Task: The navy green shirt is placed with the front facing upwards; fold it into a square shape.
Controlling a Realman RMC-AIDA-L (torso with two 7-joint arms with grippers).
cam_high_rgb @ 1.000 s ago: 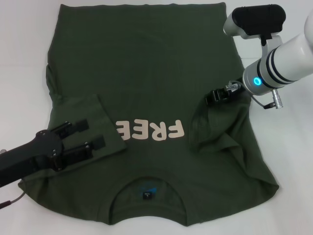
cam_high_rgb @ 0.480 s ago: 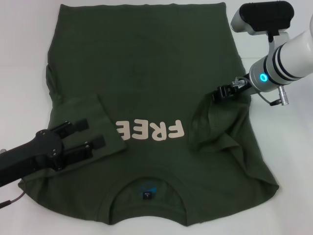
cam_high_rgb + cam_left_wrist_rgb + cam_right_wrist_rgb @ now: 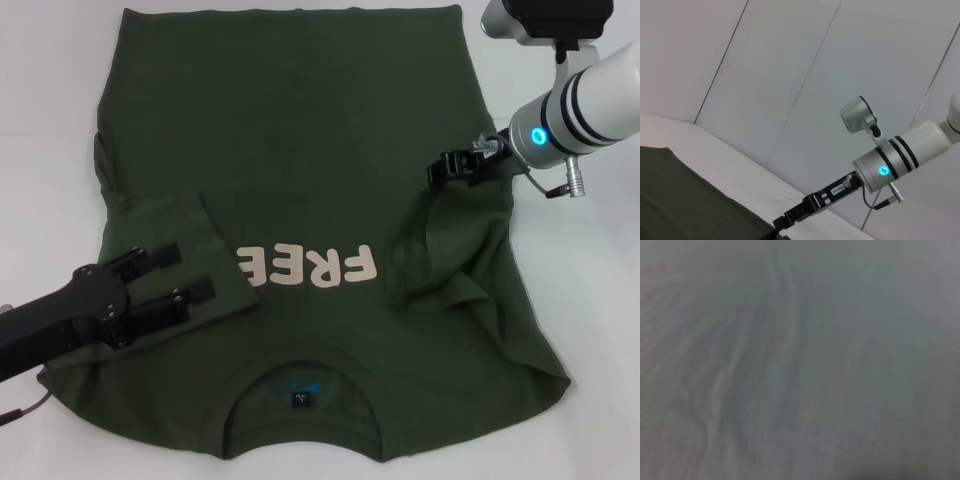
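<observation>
Lifted a little higher than before, the navy green shirt's [image 3: 300, 170] right sleeve hangs as a creased fold from the right gripper [image 3: 440, 172], whose jaws are partly open. Elsewhere the shirt is spread front-up on the white desk [image 3: 50, 100], cream "FREE" lettering showing, left sleeve folded inward beneath the left gripper [image 3: 185, 272], whose jaws are held apart.

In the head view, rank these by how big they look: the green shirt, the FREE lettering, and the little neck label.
Largest to smallest, as they look in the head view:
1. the navy green shirt, which fills most of the picture
2. the FREE lettering, a short band across the chest
3. the neck label, a tiny dark square inside the collar
</observation>
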